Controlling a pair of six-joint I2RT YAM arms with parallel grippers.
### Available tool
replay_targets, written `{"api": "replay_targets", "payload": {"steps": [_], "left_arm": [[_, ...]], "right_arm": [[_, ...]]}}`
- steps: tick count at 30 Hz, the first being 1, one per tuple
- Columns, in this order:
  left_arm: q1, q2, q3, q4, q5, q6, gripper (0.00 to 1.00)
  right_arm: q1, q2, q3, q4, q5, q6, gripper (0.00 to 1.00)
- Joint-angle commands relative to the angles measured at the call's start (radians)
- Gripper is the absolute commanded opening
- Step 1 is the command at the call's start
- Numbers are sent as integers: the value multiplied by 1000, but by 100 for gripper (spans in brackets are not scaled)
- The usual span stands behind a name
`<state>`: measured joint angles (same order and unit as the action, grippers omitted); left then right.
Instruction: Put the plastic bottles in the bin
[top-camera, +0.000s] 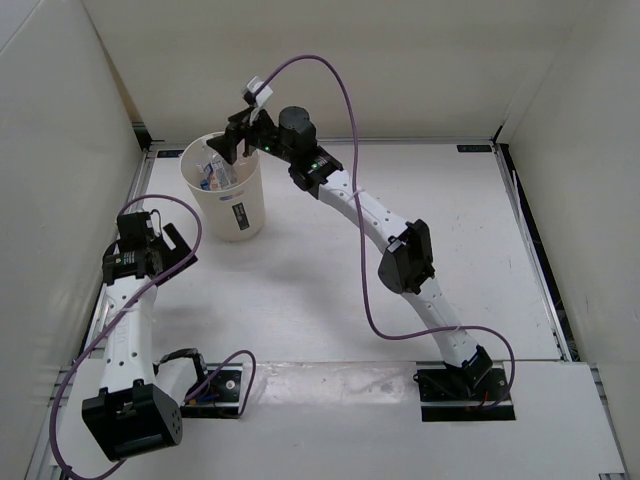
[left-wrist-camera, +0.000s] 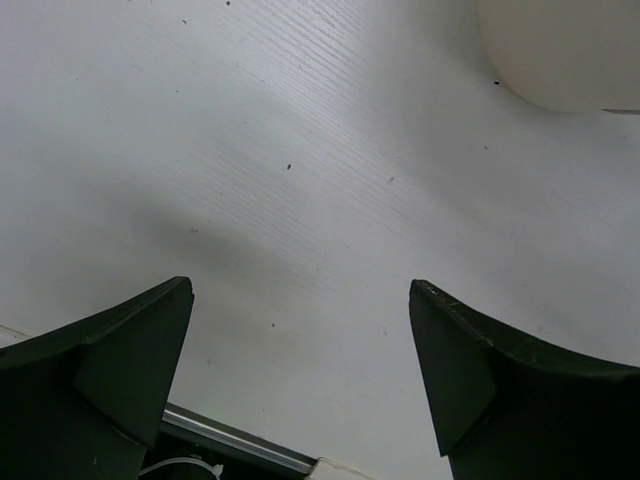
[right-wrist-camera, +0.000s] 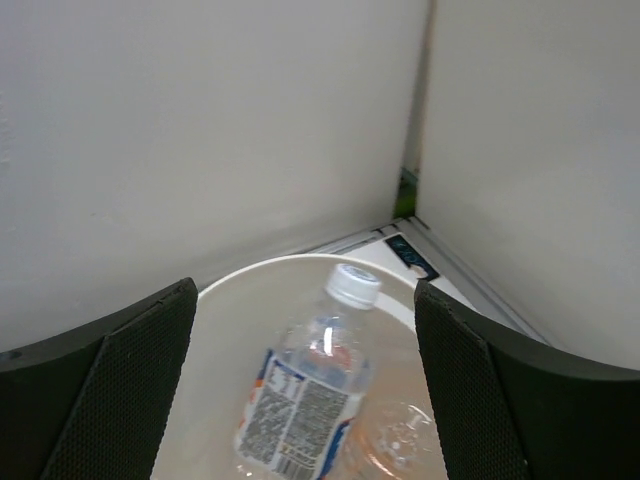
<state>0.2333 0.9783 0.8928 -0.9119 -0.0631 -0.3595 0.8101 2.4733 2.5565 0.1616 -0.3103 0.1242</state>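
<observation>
The cream-white bin (top-camera: 238, 212) stands upright at the back left of the table. My right gripper (top-camera: 232, 146) hangs just over its rim, open. In the right wrist view my right gripper (right-wrist-camera: 305, 288) looks down into the bin (right-wrist-camera: 240, 280). A clear plastic bottle (right-wrist-camera: 305, 395) with a white cap and a printed label lies tilted inside it, touching neither finger. Another clear bottle (right-wrist-camera: 405, 440) lies beside it. From above, the bottles (top-camera: 214, 173) show as a cluster inside the bin. My left gripper (top-camera: 172, 243) is open and empty, low over the table, left of the bin.
White enclosure walls rise close behind the bin and along both sides. In the left wrist view my left gripper (left-wrist-camera: 300, 290) faces bare tabletop, with the bin's base (left-wrist-camera: 560, 50) at the upper right. A purple cable (top-camera: 345, 95) loops above the right arm.
</observation>
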Motion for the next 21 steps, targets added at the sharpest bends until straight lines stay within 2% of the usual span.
{"api": "replay_targets", "payload": {"steps": [1,4,6,8,12,15,17,18,21], "left_arm": [[1,-10,3,21,16,2,100],[-2,-12,5,21,11,7,100],[1,-16,6,24,2,10,100],[-2,-20,6,31,-17,16,100],[1,-20,18,70,-53,40,100],[-2,-4,12,116,-60,44,100],[-3,10,6,168,-58,28,100],[-2,26,6,180,-55,10,100],[0,65,11,252,-35,-1,100]], "right_arm": [[-5,-54,27,64,167,-24,90],[-23,-94,-27,79,229,-82,90],[-34,-148,-117,78,351,-107,90],[-83,-181,-148,-52,411,-92,90],[-227,-256,-211,-353,332,-9,90],[-298,-322,-327,-471,324,-15,90],[-346,-336,-344,-534,335,-20,90],[-360,-343,-338,-641,364,-8,90],[-385,-423,-419,-670,445,-41,90]]}}
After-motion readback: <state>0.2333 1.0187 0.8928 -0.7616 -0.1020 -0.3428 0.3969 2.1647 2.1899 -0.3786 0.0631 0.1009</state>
